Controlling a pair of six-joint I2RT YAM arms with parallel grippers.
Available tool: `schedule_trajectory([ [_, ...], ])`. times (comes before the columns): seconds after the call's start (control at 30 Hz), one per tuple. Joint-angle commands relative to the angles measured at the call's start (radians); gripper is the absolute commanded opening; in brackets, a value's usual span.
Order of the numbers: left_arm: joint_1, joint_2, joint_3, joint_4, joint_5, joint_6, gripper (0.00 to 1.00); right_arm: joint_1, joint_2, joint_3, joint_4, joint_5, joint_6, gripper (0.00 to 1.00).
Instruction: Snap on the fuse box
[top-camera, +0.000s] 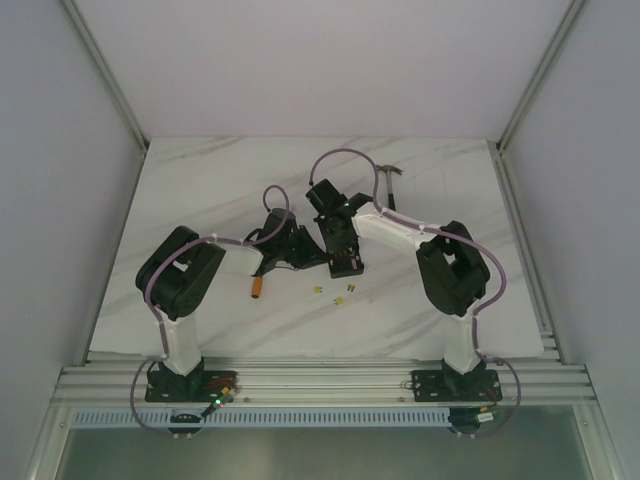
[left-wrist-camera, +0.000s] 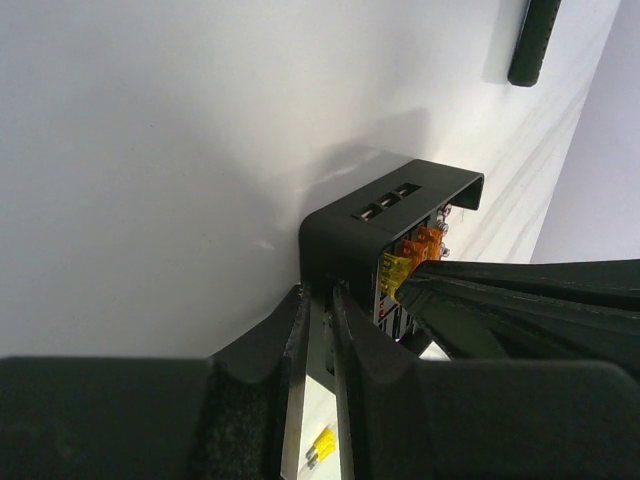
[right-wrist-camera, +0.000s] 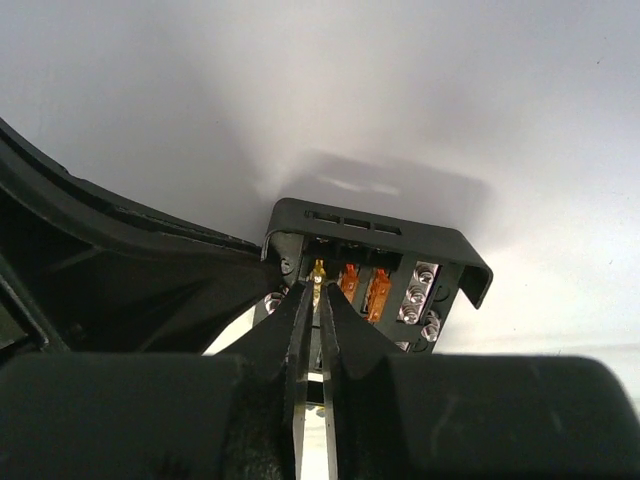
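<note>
Fuse box (top-camera: 347, 262): a matte black plastic shell with rounded corners, lying at mid-table between the two arms on a smooth white table (top-camera: 200, 200) veined in grey like marble. One wall carries three small rectangular slots. Inside stand translucent orange fuses (right-wrist-camera: 378, 292) beside shiny, ribbed metal screw terminals (right-wrist-camera: 420, 295). Left gripper (left-wrist-camera: 320, 295): black, wedge-shaped fingers drawn almost together, leaving a thin bright slit. Their tips are set against the lower corner of the box, and it cannot be told whether they pinch its wall. Right gripper (right-wrist-camera: 318, 300): fingers likewise nearly together, with tips just beside a small yellow fuse (right-wrist-camera: 318, 270) standing at the box's left inner row. Whether that fuse is held cannot be told. Near the box on the table lie tiny loose yellow fuses (top-camera: 338, 299) and a small rounded orange cylinder (top-camera: 262, 287). A hammer (top-camera: 392, 180) lies farther back.
</note>
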Motion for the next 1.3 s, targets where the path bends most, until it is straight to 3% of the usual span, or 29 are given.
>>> schedule_trajectory([
  [0.0, -0.007, 0.041, -0.025, -0.125, -0.061, 0.029, 0.23, -0.006, 0.021, 0.033, 0.001, -0.007, 0.007, 0.13],
  [0.2, -0.006, 0.039, -0.027, -0.126, -0.061, 0.030, 0.23, -0.010, 0.065, 0.050, -0.055, -0.010, 0.018, 0.00],
  [0.63, -0.006, 0.047, -0.020, -0.126, -0.063, 0.027, 0.23, -0.009, 0.247, -0.075, -0.104, -0.002, -0.026, 0.00],
  [0.87, -0.006, -0.008, -0.016, -0.131, -0.072, 0.030, 0.26, 0.004, 0.071, 0.006, -0.052, -0.006, -0.050, 0.00],
  [1.07, -0.007, -0.144, -0.055, -0.171, -0.128, 0.057, 0.34, 0.038, -0.123, 0.003, -0.024, -0.037, -0.057, 0.19],
  [1.27, -0.001, -0.274, -0.115, -0.202, -0.172, 0.077, 0.44, 0.093, -0.211, -0.112, -0.012, -0.059, -0.089, 0.33],
])
